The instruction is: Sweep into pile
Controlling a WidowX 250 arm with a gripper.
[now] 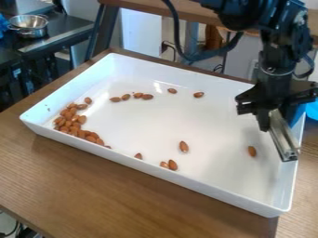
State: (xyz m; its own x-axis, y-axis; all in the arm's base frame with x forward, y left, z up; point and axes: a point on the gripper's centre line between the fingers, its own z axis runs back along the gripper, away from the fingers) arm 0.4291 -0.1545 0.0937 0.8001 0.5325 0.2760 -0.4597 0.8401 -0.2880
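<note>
At the right side of the white tray (284, 197), the gripper (275, 122) hangs shut on a metal-edged scraper (285, 139), which slants down inside the right wall. Almonds (69, 122) lie clustered in the tray's left corner, with a line of them trailing along the near wall. Several more form a loose row toward the back, ending with an almond (199, 95) right of centre. One almond (184, 147) rests in the middle of the floor, and a pair (172, 164) sits by the near wall. A lone almond (251, 151) lies left of the scraper.
The tray's raised walls surround the almonds on a wooden table (93, 186). A metal bowl (29, 25) stands on a dark counter at the upper left. Something blue (312, 109) shows beyond the tray at the right edge.
</note>
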